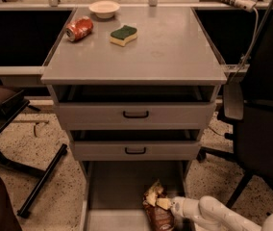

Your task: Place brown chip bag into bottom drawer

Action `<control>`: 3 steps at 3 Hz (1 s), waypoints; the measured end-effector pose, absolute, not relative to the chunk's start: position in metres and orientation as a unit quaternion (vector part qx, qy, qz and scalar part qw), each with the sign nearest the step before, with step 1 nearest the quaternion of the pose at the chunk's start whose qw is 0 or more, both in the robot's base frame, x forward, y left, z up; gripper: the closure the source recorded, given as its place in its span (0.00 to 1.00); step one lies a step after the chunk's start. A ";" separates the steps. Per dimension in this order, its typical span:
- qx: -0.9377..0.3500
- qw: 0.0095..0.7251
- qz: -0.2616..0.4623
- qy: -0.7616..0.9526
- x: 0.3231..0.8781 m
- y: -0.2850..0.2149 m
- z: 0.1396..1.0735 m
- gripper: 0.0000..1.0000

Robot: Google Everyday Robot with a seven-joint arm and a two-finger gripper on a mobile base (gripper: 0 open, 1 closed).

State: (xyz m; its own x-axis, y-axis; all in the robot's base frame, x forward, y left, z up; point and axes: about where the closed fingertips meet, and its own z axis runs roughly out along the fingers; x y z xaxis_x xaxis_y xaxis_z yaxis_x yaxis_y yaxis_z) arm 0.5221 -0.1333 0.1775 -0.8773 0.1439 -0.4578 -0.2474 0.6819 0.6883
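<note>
Jaws at brown chip bag beside right wall of bottom drawer; floor leftward lies bare.

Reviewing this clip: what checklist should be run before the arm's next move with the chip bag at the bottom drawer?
1. bottom drawer pulled open: ok.
2. brown chip bag within the drawer's walls, right side: ok.
3. gripper at the bag, low in the drawer: ok.
4. Bag resting on the drawer floor: cannot tell.
5. Whether the gripper holds the bag: cannot tell.
6. middle drawer apart from the arm: ok.
</note>
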 end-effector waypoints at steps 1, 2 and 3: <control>-0.029 0.246 0.398 0.883 0.522 -0.133 0.177 0.83; -0.029 0.246 0.398 0.883 0.522 -0.133 0.177 0.59; -0.029 0.246 0.398 0.883 0.522 -0.133 0.177 0.37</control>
